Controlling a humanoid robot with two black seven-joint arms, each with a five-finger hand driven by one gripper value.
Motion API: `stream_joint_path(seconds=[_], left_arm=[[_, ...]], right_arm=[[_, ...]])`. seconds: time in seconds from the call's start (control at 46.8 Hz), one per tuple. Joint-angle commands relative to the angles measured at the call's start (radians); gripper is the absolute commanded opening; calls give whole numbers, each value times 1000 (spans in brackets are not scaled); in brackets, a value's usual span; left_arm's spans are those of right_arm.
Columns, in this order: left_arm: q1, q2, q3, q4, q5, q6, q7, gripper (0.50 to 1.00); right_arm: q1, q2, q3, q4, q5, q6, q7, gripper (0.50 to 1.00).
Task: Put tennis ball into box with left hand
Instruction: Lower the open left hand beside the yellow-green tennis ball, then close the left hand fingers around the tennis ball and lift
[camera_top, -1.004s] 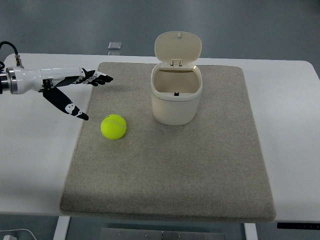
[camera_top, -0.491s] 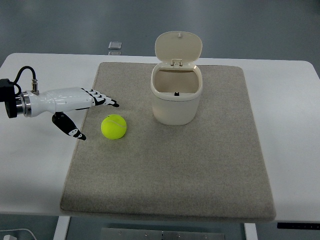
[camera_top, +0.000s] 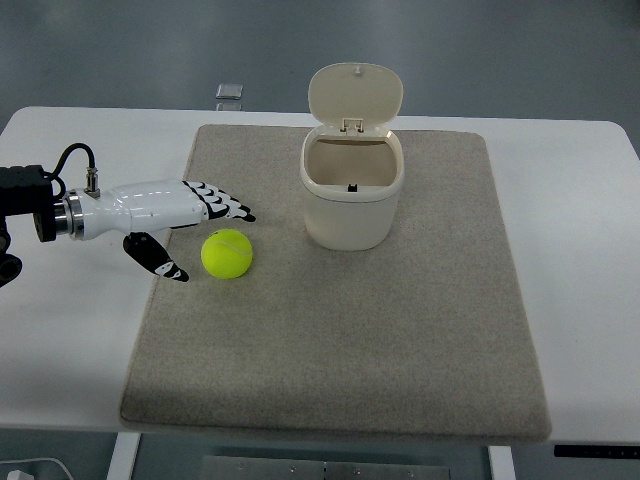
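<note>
My left hand (camera_top: 185, 222) is spread and empty, the ball (camera_top: 227, 253) just beside it at 3 o'clock on the mat (camera_top: 400, 350). It looks light, fuzzy, slightly springy; I would wrap its middle. The open box (camera_top: 352, 200) stands at 2 o'clock.

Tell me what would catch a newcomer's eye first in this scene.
The bright yellow-green tennis ball stands out on the left part of the grey mat. Just left of it the left robot hand reaches in with spread fingers, holding nothing. Behind and to the ball's right stands a cream box with its lid flipped up and its inside open.
</note>
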Motion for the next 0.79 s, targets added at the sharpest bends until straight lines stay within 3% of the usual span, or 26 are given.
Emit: stream_joint_path(seconds=[0.0, 0.256, 0.427, 0.769], left_arm=[[1, -12, 0, 1, 37, 5, 0, 947], [0, -20, 17, 1, 50, 8, 0, 943], [0, -20, 19, 4, 71, 8, 0, 904], [-2, -40, 17, 21, 109, 14, 2, 879]], right_arm=[[0, 0, 0, 0, 0, 0, 0, 938], [0, 0, 0, 0, 0, 0, 0, 938], [0, 0, 0, 0, 0, 0, 0, 938], [0, 0, 0, 0, 0, 0, 0, 938]])
